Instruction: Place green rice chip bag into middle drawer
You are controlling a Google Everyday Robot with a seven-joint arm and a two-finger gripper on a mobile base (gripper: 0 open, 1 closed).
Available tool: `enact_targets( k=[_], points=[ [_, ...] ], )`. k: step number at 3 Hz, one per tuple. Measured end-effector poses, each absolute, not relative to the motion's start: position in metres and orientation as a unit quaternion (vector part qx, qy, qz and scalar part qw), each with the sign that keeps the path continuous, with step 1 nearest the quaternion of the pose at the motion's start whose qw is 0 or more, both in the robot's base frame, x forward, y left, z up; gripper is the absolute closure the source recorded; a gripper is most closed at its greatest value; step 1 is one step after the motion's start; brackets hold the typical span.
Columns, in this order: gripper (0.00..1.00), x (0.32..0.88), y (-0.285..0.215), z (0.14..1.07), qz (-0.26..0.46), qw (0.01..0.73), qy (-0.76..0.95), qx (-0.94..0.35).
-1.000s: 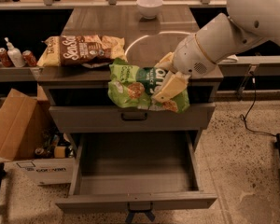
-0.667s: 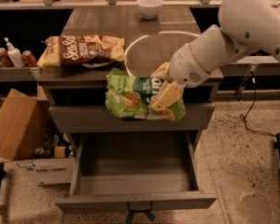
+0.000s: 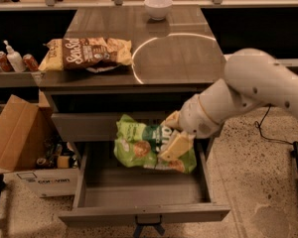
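- One green rice chip bag (image 3: 139, 148) is clamped in my end effector (image 3: 173, 136); the tan fingers (image 3: 176, 146) pinch its right-hand part, one across the front of the bag and one behind its upper edge.
- My end effector hangs in front of the cabinet, below the counter (image 3: 184, 58) edge and over the right half of the pulled-out middle drawer (image 3: 144, 213).
- The bag is crumpled and tilted, with its left end spreading toward the drawer's middle. It sits over the drawer's opening, and its top overlaps the grey drawer front (image 3: 84, 126) above. I cannot tell whether its underside touches the drawer floor.
- The middle drawer stands wide open, its grey inside showing in front of and to the left of the bag, with a small dark handle (image 3: 148, 220) on its front.
- My white arm (image 3: 258, 88) reaches in from the right.
- On the counter lie a brown and yellow chip bag (image 3: 87, 52) at the left and a white bowl (image 3: 158, 7) at the far edge, well apart.
- A cardboard box (image 3: 12, 133) stands on the floor left of the cabinet.
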State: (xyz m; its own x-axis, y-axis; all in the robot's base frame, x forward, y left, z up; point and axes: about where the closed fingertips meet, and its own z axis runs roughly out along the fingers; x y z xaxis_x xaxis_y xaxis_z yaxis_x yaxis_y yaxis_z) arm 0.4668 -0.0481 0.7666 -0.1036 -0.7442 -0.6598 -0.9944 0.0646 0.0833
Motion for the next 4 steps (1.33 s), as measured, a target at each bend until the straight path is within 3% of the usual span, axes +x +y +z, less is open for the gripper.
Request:
enact_targets(
  k=[3,4],
  points=[
    [1.0,0.416,-0.081,0.605,0.303,0.105,0.777,-0.541],
    [1.0,0.416,-0.081,0.605,0.303,0.104,0.778,-0.541]
  ],
)
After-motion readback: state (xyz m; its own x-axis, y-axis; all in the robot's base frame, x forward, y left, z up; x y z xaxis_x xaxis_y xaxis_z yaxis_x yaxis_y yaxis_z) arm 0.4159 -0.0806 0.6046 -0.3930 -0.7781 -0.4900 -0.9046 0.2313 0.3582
